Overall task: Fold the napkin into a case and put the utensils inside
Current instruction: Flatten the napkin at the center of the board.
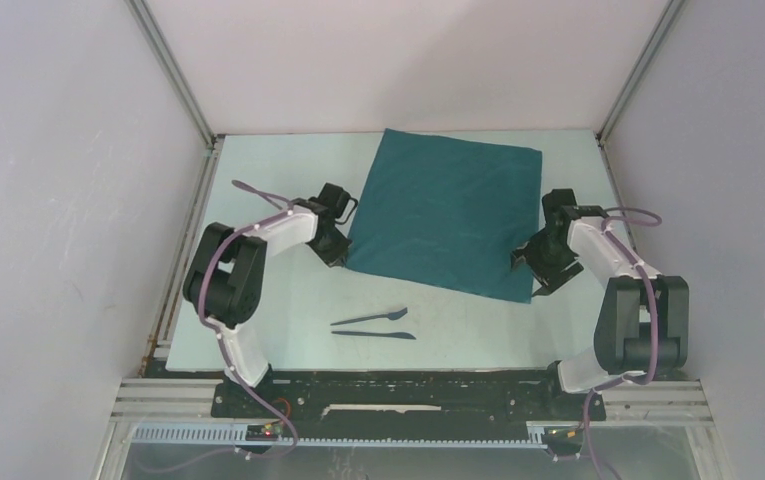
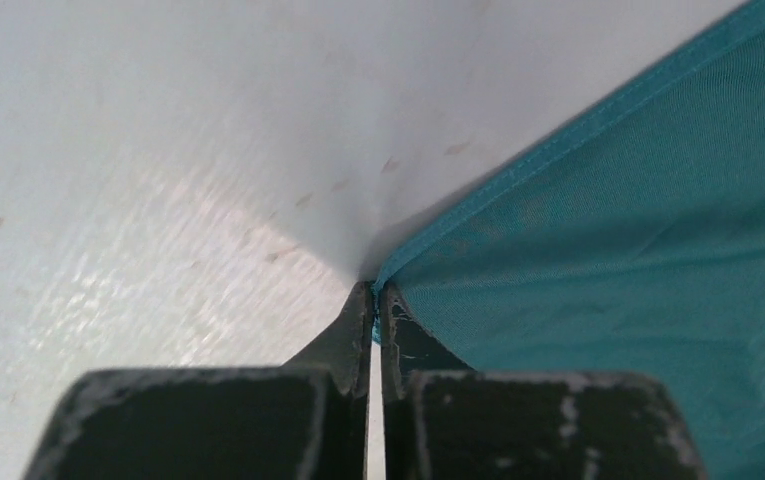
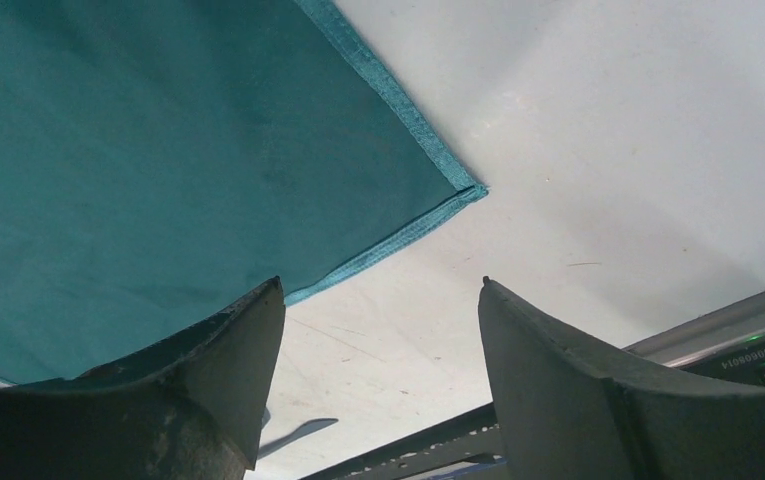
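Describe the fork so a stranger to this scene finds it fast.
Find the big teal napkin on the table. Between it and the arm bases lie two slim dark utensils. The fork is nearer the napkin, wider-headed; the knife is pointed.

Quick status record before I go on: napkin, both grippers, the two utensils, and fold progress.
napkin: spread flat, unfolded, on the table
left gripper: shut on the napkin's near-left corner
right gripper: open at the near-right corner, not gripping
fork-like piece: on the table between napkin and arm bases, untouched
knife: beside it, nearer the bases
fold progress: no fold made yet
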Controlling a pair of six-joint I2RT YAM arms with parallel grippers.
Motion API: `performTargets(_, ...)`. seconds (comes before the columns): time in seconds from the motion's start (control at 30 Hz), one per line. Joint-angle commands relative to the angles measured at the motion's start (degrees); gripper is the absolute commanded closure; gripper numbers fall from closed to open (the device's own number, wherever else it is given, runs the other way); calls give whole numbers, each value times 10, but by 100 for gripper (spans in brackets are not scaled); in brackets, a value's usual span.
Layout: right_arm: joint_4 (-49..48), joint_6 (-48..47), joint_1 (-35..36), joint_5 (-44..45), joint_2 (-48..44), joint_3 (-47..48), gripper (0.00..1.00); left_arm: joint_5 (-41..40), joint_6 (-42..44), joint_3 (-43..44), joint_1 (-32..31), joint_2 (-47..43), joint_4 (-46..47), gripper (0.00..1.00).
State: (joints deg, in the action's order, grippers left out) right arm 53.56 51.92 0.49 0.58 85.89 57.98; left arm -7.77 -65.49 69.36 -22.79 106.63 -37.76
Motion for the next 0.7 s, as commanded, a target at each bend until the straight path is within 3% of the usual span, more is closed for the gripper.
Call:
performTargets(0.0,3,39,-16,7,5,-11,24,3,-8,-76,-20,-79,38,100)
performTargets(0.17,2,35,-17,36,31,-14,28,21,-8,-129,-23,-107,75,100)
performTargets(0.67,-11,-3,-31,71,110,-22,37,48,42,-136,-22,-117,131,100)
